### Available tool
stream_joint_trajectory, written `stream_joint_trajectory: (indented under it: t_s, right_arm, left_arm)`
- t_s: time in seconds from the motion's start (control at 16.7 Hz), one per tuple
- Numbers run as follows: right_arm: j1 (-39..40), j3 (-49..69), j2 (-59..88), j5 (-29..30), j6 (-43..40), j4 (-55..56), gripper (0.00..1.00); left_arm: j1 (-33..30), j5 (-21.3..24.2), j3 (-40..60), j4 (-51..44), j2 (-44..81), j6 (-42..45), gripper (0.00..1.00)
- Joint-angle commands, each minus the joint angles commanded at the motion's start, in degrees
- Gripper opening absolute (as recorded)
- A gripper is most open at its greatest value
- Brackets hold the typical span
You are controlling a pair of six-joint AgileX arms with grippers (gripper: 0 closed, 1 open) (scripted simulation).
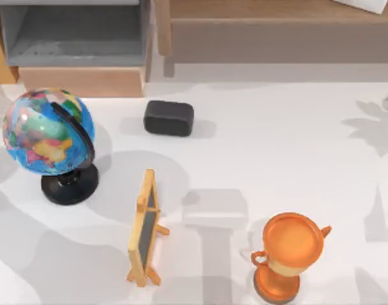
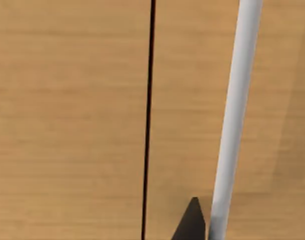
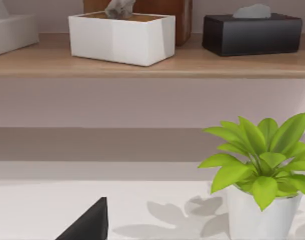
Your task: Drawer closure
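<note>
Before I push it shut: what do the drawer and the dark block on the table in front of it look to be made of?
The drawer: its front panel looks like light tan wood, matte, while the inner walls and floor are flat grey, maybe painted board or plastic. The dark block: matte charcoal with rounded corners and no shine, so rubber, foam or fabric-covered plastic; the top view leaves that open.

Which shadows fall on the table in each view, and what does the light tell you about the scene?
Top view: the globe, the trophy and the small easel cast soft grey shadows on the white table, and the open drawer has a shaded grey inside. Right wrist view: the potted plant throws a leaf shadow on the table. Left wrist view: evenly lit wood, no glare.
</note>
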Motion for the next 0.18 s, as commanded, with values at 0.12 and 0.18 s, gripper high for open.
stream_joint_trajectory:
  t_s: [0.12, 0.18]
  right_arm:
    - [0.00, 0.00, 0.00, 0.00, 0.00, 0.00, 1.00]
    - [0.00, 0.00, 0.00, 0.00, 0.00, 0.00, 1.00]
  left_arm:
    - [0.00, 0.00, 0.00, 0.00, 0.00, 0.00, 1.00]
    - [0.00, 0.00, 0.00, 0.00, 0.00, 0.00, 1.00]
